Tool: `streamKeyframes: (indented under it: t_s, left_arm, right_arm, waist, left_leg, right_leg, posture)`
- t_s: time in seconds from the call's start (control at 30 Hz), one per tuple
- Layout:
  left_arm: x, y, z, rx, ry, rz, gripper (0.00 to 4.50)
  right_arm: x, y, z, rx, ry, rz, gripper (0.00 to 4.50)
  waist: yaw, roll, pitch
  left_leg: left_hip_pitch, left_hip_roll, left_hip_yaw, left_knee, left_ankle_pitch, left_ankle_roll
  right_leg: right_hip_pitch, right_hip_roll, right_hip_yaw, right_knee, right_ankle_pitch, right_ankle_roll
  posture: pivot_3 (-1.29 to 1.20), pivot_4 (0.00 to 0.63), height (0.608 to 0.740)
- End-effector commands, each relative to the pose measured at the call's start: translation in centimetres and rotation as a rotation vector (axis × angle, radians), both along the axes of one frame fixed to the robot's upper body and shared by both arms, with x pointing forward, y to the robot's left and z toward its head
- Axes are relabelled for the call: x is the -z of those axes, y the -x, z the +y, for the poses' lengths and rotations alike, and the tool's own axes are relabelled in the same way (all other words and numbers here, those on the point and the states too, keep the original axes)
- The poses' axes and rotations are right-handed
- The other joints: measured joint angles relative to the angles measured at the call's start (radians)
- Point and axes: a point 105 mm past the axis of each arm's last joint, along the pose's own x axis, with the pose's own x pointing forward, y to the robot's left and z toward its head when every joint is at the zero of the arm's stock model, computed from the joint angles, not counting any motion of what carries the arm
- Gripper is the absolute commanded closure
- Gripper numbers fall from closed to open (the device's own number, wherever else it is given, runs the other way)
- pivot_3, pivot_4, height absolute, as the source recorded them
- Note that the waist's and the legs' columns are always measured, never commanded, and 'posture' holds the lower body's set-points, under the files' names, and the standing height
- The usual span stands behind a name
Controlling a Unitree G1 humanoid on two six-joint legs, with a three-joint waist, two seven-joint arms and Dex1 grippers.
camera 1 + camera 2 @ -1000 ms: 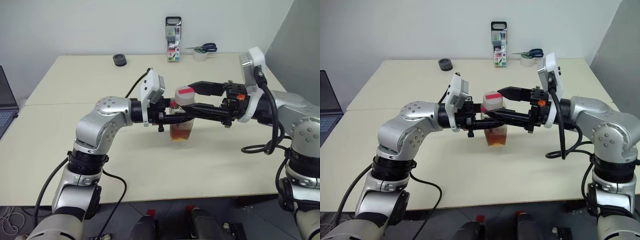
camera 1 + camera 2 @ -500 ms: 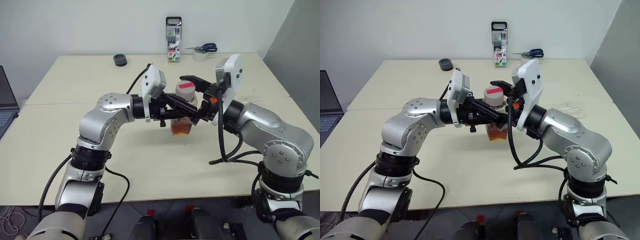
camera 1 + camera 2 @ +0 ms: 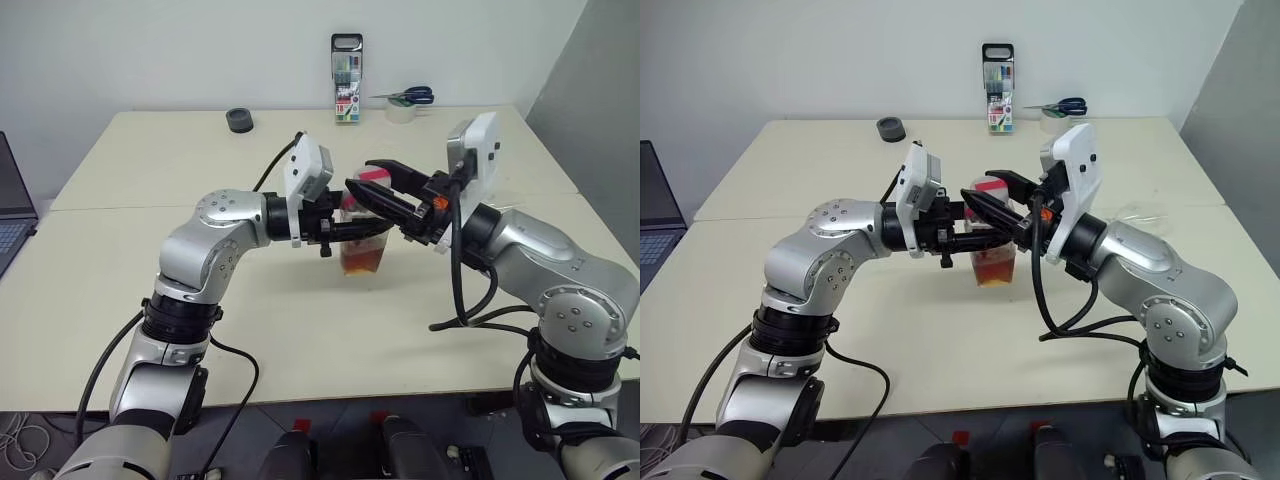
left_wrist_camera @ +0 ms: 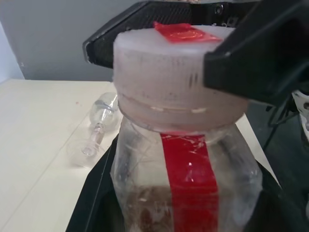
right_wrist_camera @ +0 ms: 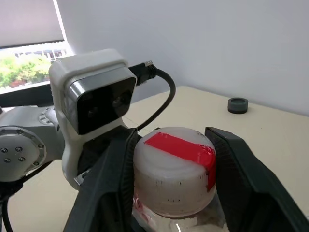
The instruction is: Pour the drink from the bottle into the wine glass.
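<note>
The left gripper (image 3: 352,228) clamps the bottle (image 3: 364,245) upright above the table (image 3: 120,260); the right gripper (image 5: 175,166) straddles its cap (image 5: 175,151), apparently gripping it, so uncapping is in hand. Next calls for twisting it off, then tipping toward the glass (image 4: 99,121) lying at two o'clock.

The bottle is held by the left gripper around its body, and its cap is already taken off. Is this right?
Not quite. The cap is on the neck of the bottle, not off; the right wrist view shows it, white with a red patch. The left gripper does hold the bottle around its body.
</note>
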Motion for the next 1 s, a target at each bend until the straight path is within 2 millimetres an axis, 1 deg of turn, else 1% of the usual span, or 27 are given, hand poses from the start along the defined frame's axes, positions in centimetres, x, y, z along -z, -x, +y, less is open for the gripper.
streamKeyframes:
  t_s: [0.03,0.13,0.2,0.3,0.43,0.5,0.6,0.7,0.77,0.8,0.83,0.93,0.97,1.0]
  left_arm:
    - [-1.7,0.4,0.3,-0.005,0.025,-0.08,2.69]
    - [-1.7,0.4,0.4,-0.009,0.023,-0.08,2.69]
    - [-1.7,0.5,0.4,0.0,0.022,-0.08,2.69]
    - [-2.0,1.0,0.1,0.031,0.02,-0.08,2.69]
    - [-2.8,1.4,-0.4,0.075,0.03,-0.077,2.69]
    - [-2.9,1.7,-0.6,0.097,0.03,-0.07,2.69]
    - [-2.9,2.0,-0.8,0.115,0.024,-0.069,2.69]
    - [-3.2,2.1,-1.0,0.119,0.031,-0.067,2.69]
    - [-3.2,2.1,-0.9,0.116,0.032,-0.068,2.69]
    - [-3.3,2.1,-0.8,0.111,0.032,-0.068,2.69]
    - [-3.2,2.0,-0.7,0.108,0.032,-0.067,2.69]
    - [-3.0,2.1,-0.5,0.103,0.032,-0.065,2.69]
    - [-3.0,2.0,-0.5,0.097,0.035,-0.061,2.69]
    - [-2.9,1.9,-0.5,0.092,0.038,-0.059,2.69]
  right_arm:
    - [-1.0,0.7,-0.4,-0.025,-0.018,-0.053,2.6]
    - [-1.0,0.6,-0.9,-0.031,0.003,-0.058,2.6]
    - [-1.1,0.7,-0.8,-0.08,0.021,-0.06,2.6]
    - [-2.0,0.9,-0.4,-0.219,0.042,-0.072,2.6]
    - [-2.3,1.4,0.6,-0.464,0.15,-0.084,2.6]
    - [-2.5,0.9,1.1,-0.545,0.177,-0.087,2.6]
    - [-3.0,0.2,1.8,-0.602,0.176,-0.085,2.6]
    - [-2.8,-0.5,1.6,-0.609,0.185,-0.064,2.6]
    - [-2.2,-0.8,0.4,-0.591,0.22,-0.048,1.89]
    - [-2.1,-0.9,-0.5,-0.578,0.232,-0.032,1.68]
    - [-2.2,-0.9,-1.2,-0.561,0.236,-0.016,1.3]
    - [-2.2,-0.3,-3.0,-0.527,0.254,0.03,0.24]
    - [-1.9,0.4,-3.7,-0.513,0.275,0.047,0.04]
    - [-1.5,1.0,-4.3,-0.499,0.296,0.064,0.04]
  waist:
    - [0.0,0.0,0.0]
    - [0.0,0.0,0.0]
    - [0.0,0.0,0.0]
    - [0.0,0.0,0.0]
    - [-0.001,0.0,0.0]
    - [-0.002,0.0,0.0]
    - [-0.002,0.0,0.0]
    - [-0.001,0.0,0.0]
    - [0.0,0.0,0.0]
    - [0.003,0.0,0.0]
    - [0.006,0.0,0.0]
    - [0.007,0.0,0.0]
    - [0.008,0.0,0.0]
    - [0.008,0.0,0.0]
  left_leg:
    - [0.0,0.0,0.0,0.0,0.0,0.0]
    - [0.0,0.0,0.0,0.0,0.0,0.0]
    - [0.0,0.0,0.0,0.0,0.0,0.0]
    - [0.0,0.0,0.001,0.0,0.0,0.001]
    - [0.001,0.001,0.001,0.0,-0.001,0.001]
    - [0.001,0.0,0.002,0.0,-0.001,0.002]
    - [0.001,0.001,0.002,0.0,-0.001,0.002]
    - [0.001,0.001,0.001,0.0,0.0,0.001]
    - [0.001,0.001,0.001,0.0,0.0,0.0]
    - [0.0,0.001,0.001,0.0,0.0,0.0]
    - [0.0,0.0,0.001,0.0,0.0,0.0]
    - [-0.002,0.0,-0.001,0.001,0.0,0.0]
    - [-0.002,0.0,-0.001,0.001,0.0,0.0]
    - [-0.002,0.0,-0.001,0.001,0.0,0.0]
  right_leg:
    - [0.0,0.0,0.0,0.0,0.0,0.0]
    - [0.0,0.0,0.0,0.0,0.0,0.0]
    - [0.0,0.0,0.0,0.0,0.0,0.0]
    - [0.0,0.001,-0.001,0.0,0.0,0.0]
    - [0.0,0.002,-0.001,0.0,0.0,0.0]
    - [0.0,0.005,-0.001,0.0,0.0,0.0]
    - [0.0,0.006,-0.001,0.0,0.0,0.0]
    - [0.0,0.004,-0.001,0.0,0.0,0.0]
    - [0.0,0.002,-0.001,0.0,0.0,0.0]
    - [0.0,0.002,-0.001,0.0,0.0,0.0]
    - [0.0,0.001,-0.001,-0.001,0.0,0.0]
    - [0.0,0.0,-0.001,-0.002,0.0,0.0]
    - [0.0,-0.001,-0.001,-0.002,0.0,0.0]
    - [0.0,-0.001,-0.001,-0.002,0.0,0.0]
  posture:
    - [0.0,0.15,0.74]
    - [0.0,0.15,0.74]
    - [0.0,0.15,0.74]
    - [0.0,0.15,0.74]
    - [0.0,0.15,0.74]
    - [0.0,0.15,0.74]
    - [0.0,0.15,0.74]
    - [0.0,0.15,0.74]
    - [0.0,0.15,0.74]
    - [0.0,0.15,0.74]
    - [0.0,0.15,0.74]
    - [0.0,0.15,0.74]
    - [0.0,0.15,0.74]
    - [0.0,0.15,0.74]
